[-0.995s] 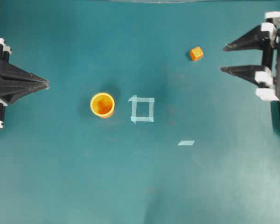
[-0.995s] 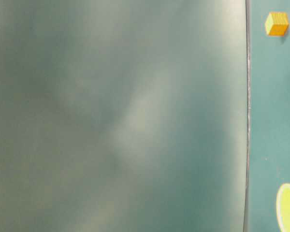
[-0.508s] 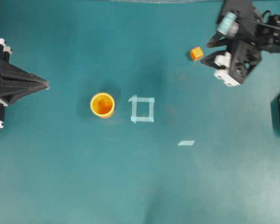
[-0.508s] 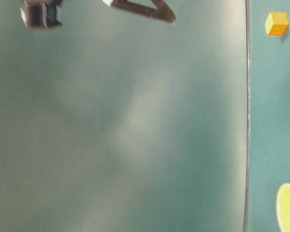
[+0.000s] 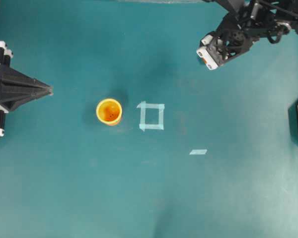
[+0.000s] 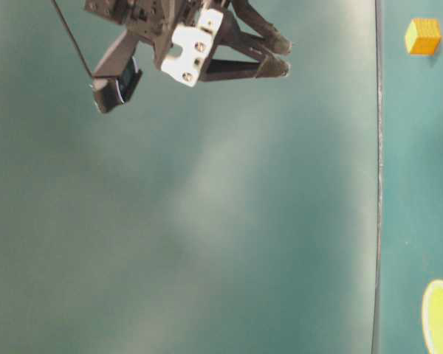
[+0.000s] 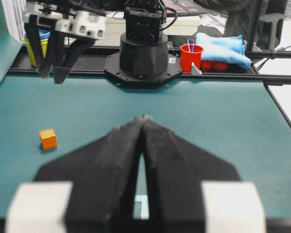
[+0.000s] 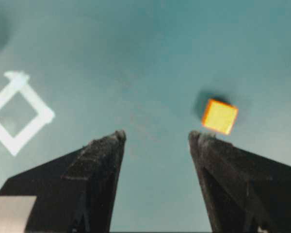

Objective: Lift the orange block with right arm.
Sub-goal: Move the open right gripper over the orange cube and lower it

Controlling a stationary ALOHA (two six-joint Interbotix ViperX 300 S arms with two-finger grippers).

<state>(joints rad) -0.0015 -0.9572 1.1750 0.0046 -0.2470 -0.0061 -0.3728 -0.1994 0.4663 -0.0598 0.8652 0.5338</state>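
Note:
The orange block (image 8: 219,116) sits on the teal table, just beyond my right gripper's right fingertip (image 8: 200,137). It also shows in the left wrist view (image 7: 48,139) and the table-level view (image 6: 423,36). My right gripper (image 8: 157,136) is open and empty, and hangs above the block, pointing down (image 7: 52,75). In the overhead view the right arm (image 5: 238,34) covers the block. My left gripper (image 5: 49,90) is shut and empty at the left edge, its tip (image 7: 143,119) far from the block.
A yellow-orange cup (image 5: 109,111) stands left of centre, next to a tape square (image 5: 151,116). A short tape strip (image 5: 198,151) lies lower right. The right arm's base (image 7: 144,53) and a red cup (image 7: 191,57) stand beyond the table's far edge.
My right arm has swung in from the right edge to above the orange block, now covering it in the overhead view, with its jaws still open. The left arm and the block have not moved.

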